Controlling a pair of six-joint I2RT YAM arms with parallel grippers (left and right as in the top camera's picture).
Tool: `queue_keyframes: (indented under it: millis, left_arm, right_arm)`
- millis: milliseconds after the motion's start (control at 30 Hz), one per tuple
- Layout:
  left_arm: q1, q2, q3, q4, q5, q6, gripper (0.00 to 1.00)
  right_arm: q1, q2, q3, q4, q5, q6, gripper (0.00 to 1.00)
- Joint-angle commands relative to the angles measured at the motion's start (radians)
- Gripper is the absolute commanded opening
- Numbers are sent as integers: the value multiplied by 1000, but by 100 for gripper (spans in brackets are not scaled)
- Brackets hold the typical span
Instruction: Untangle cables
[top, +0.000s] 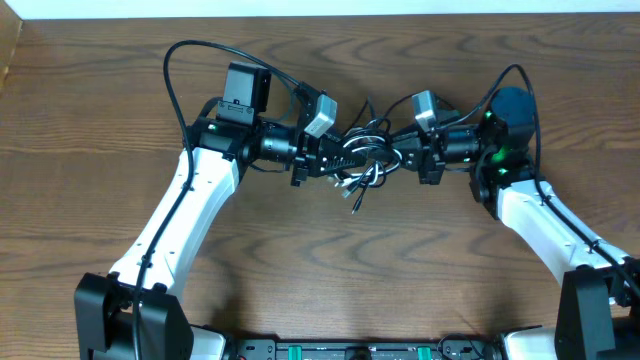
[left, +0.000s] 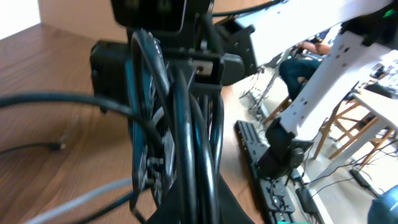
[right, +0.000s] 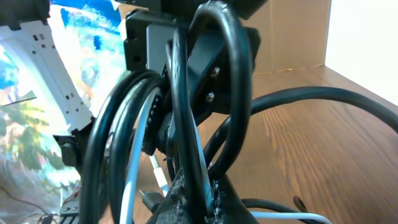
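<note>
Cables (top: 362, 160) bunching in 1 knot between the 2 grippers, near the table's (top: 330, 270) far edge; several plug ends (top: 355, 206) trailing out below the knot; left gripper (top: 333, 160) and right gripper (top: 398, 156) both clamping the bundle, fingers closed on it; individual crossings blurring together in both wrist views; bare wood lying open on the near side.
</note>
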Motion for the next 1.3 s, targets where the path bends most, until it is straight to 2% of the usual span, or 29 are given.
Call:
queue_keyframes:
  millis: [0, 200, 367, 533, 833, 933, 1067, 1133, 1267]
  left_arm:
    - [5, -3, 6, -6, -162, -37, 8]
    - [4, -3, 6, -21, -496, -131, 8]
    - [4, -3, 6, -49, -585, -131, 8]
    - [4, -3, 6, -89, -739, -131, 8]
    - [4, -3, 6, -89, -726, -130, 8]
    - [4, -3, 6, -88, -677, -119, 8]
    - [4, -3, 6, -88, -548, -29, 8]
    - [4, -3, 6, -88, -486, 17, 8]
    - [4, -3, 6, -72, -412, 63, 8]
  right_arm:
    - [-51, -6, 8, 3, 1, 26, 1]
    - [-132, -6, 8, 4, 6, 54, 1]
    - [-155, -6, 8, 4, 21, 60, 1]
    - [-158, -6, 8, 4, 95, 76, 1]
    - [-157, -6, 8, -31, 168, 81, 2]
    - [-157, -6, 8, -81, 186, 69, 12]
    - [-157, -6, 8, -233, 303, -22, 45]
    - [-157, -6, 8, -285, 346, -50, 50]
    - [-144, -6, 8, -307, 332, -60, 49]
